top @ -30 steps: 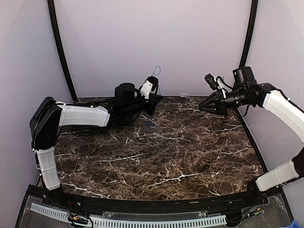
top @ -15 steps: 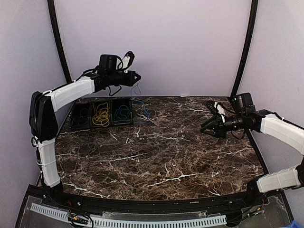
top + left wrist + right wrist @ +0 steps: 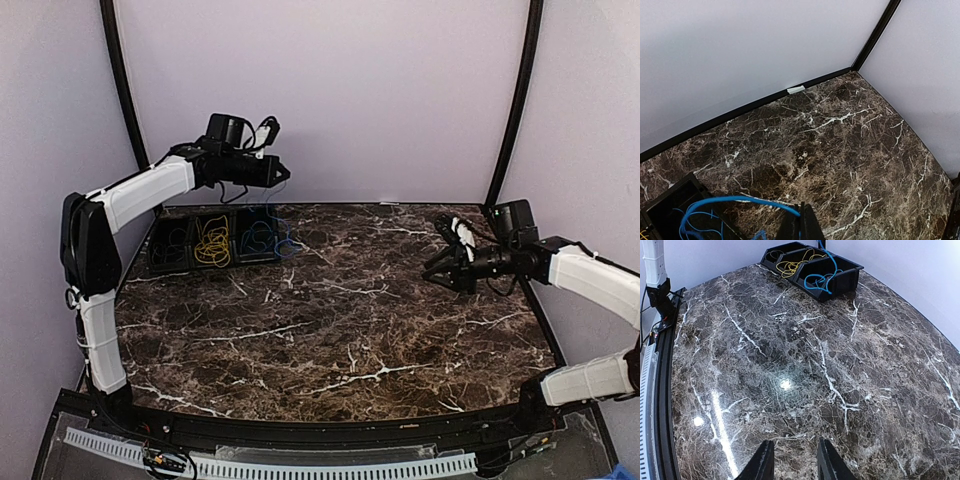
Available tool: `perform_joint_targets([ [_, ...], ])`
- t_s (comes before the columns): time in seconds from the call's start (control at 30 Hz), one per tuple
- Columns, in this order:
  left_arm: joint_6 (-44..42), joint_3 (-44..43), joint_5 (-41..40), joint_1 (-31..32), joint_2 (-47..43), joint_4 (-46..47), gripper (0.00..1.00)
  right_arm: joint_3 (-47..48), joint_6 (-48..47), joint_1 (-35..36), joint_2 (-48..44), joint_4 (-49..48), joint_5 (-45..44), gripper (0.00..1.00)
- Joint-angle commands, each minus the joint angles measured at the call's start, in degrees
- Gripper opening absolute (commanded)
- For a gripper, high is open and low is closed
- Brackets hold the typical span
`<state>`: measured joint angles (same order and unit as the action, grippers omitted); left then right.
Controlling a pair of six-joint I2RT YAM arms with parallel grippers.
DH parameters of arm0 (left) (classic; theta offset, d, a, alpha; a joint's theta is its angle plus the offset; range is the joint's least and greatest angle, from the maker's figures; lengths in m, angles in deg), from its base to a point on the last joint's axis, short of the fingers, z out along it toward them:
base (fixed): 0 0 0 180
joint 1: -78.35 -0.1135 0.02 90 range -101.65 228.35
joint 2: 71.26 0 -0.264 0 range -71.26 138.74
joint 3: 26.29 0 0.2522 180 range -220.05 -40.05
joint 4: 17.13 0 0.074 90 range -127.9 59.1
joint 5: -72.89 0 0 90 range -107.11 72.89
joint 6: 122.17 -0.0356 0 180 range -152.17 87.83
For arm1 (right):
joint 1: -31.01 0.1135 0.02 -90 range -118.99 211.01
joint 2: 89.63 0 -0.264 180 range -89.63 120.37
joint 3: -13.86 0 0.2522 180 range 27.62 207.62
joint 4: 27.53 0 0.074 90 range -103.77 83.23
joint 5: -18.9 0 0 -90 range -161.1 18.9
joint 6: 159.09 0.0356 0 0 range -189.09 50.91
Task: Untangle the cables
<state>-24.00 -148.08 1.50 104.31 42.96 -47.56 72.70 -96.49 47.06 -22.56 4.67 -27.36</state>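
My left gripper (image 3: 283, 176) is raised near the back wall, above the right end of a black bin row (image 3: 240, 258). It is shut on the blue cable (image 3: 262, 236), which hangs from the jaws into the right compartment. In the left wrist view the shut fingertips (image 3: 801, 224) pinch a blue strand (image 3: 735, 199) that arcs left over the bin (image 3: 675, 196). The yellow cable (image 3: 212, 243) lies bundled in the middle compartment. My right gripper (image 3: 436, 268) is open and empty, well above the table at the right. Its view shows the yellow cable (image 3: 790, 266) and the blue cable (image 3: 821, 279) far off in the bins.
The bin row's left compartment (image 3: 168, 247) holds something dark that I cannot make out. The marble tabletop (image 3: 340, 320) ends at the back wall and side walls. A black corner post (image 3: 875, 35) stands at the back right. A white cable chain (image 3: 300, 465) runs along the near edge.
My left arm rose a little and moved toward the back left, pulling the blue cable up; its trailing end slid toward the bin. My right arm came down lower.
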Motion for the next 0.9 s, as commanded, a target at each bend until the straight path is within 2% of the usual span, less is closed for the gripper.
perform_joint_targets([
  [0.0,-3.34,-2.93,-0.66,-1.39,-1.45,-2.69,0.0,-1.09,-0.85,-0.56,-0.71,-2.33,-0.72,0.32],
  [0.57,-11.88,-3.13,-2.24,-4.76,0.33,-2.45,0.0,-1.48,-1.42,-0.86,0.1,-2.64,-1.8,0.31],
  [0.87,-12.12,0.21,-1.53,-4.86,2.19,-1.22,0.0,-1.75,-1.75,-0.94,-0.1,-2.67,-1.96,0.31],
])
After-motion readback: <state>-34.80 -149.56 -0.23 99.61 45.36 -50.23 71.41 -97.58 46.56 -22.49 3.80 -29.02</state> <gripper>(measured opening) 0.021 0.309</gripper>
